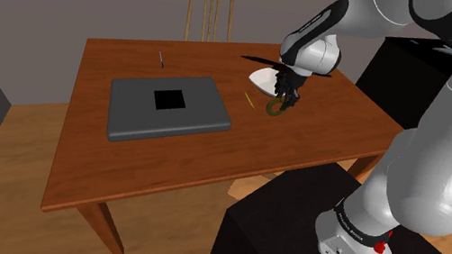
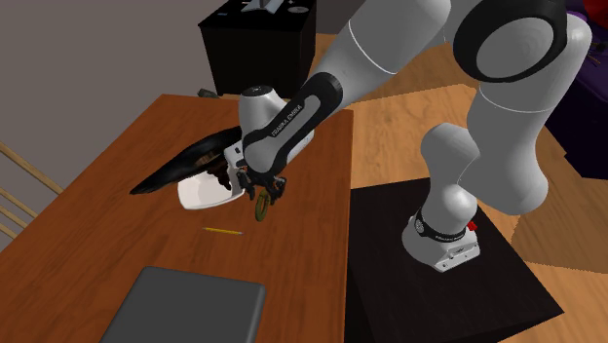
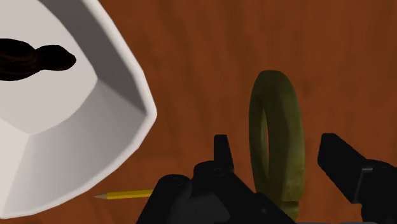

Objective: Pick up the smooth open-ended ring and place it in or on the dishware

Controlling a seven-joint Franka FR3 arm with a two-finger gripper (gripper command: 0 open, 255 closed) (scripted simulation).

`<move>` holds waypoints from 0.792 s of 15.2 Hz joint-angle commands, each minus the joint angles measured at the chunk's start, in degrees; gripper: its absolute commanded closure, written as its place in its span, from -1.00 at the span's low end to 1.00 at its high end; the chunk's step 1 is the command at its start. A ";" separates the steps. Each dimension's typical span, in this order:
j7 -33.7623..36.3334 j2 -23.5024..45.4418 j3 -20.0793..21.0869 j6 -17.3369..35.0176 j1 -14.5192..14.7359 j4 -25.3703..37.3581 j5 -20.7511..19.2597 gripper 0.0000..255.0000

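My end effector straddles the olive ring, upright within it; I cannot tell whether it grips. I should confirm the hold, then carry it over the white bowl just beside.

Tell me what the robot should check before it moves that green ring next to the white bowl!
1. Olive-green smooth ring stands between the all-black two-finger gripper's fingers: ok.
2. Fingers clasp the ring: not ok, there is a gap on each side.
3. White faceted bowl sits close beside the ring: ok.
4. Room in the bowl: ok, a dark curved thing lies inside but bare white is left.
5. Thin yellow pencil lies apart from the ring: ok.
6. Ring lifted off the brown wooden table: cannot tell.
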 commanded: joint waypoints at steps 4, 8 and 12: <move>0.00 0.00 0.00 0.00 0.00 0.00 0.01 1.00; 0.00 0.00 0.00 0.00 0.00 0.00 0.00 1.00; 2.89 -2.67 -1.50 -1.55 1.08 0.06 -3.86 1.00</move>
